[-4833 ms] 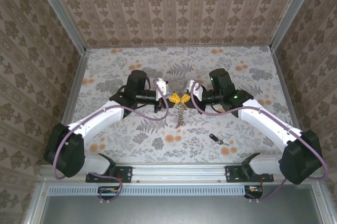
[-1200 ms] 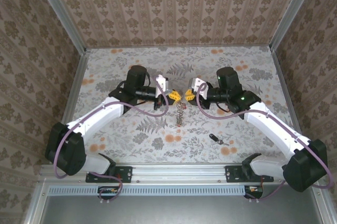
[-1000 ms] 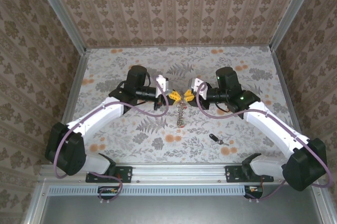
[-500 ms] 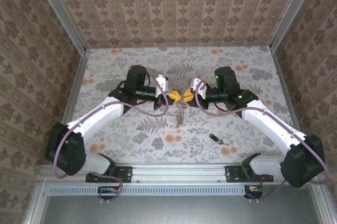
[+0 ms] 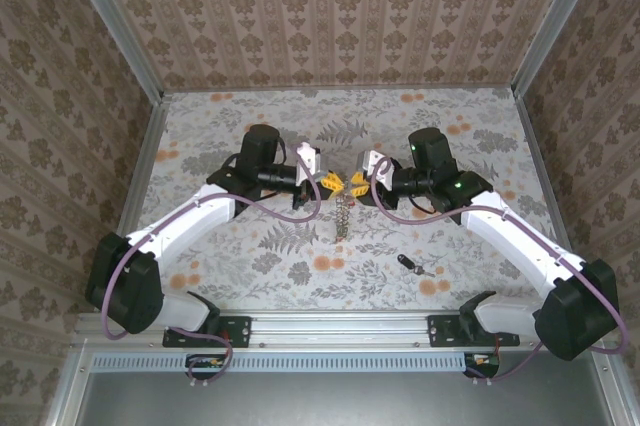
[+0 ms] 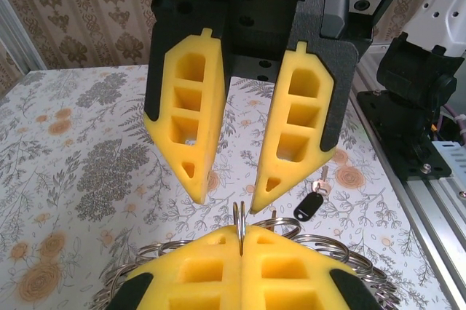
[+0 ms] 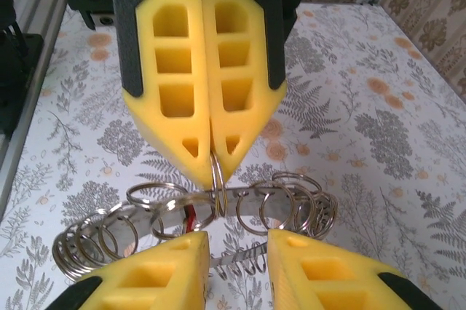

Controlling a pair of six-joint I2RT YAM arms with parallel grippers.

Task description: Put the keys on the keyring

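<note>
With the left tool (image 5: 328, 183) pinching the keyring (image 7: 164, 217), the right tool (image 5: 357, 184), jaws partly apart, should probably close on the keyring too.

White link shells on left arm (image 5: 195, 218) and right arm (image 5: 515, 236); black joint housings; bulky black shoulder blocks (image 5: 125, 291) at bases. Purple cable (image 5: 283, 216) looped along each arm. Small green lights (image 5: 459, 184) on right arm's black joints. White camera housings (image 5: 307, 158) at wrists. On left gripper (image 7: 212, 173) and right gripper (image 6: 228, 202): yellow wedge-shaped fingers (image 6: 188, 117) tapering to points, rectangular and triangular cut-outs, black backing plates, black carriage with round screw holes (image 6: 357, 6).
</note>
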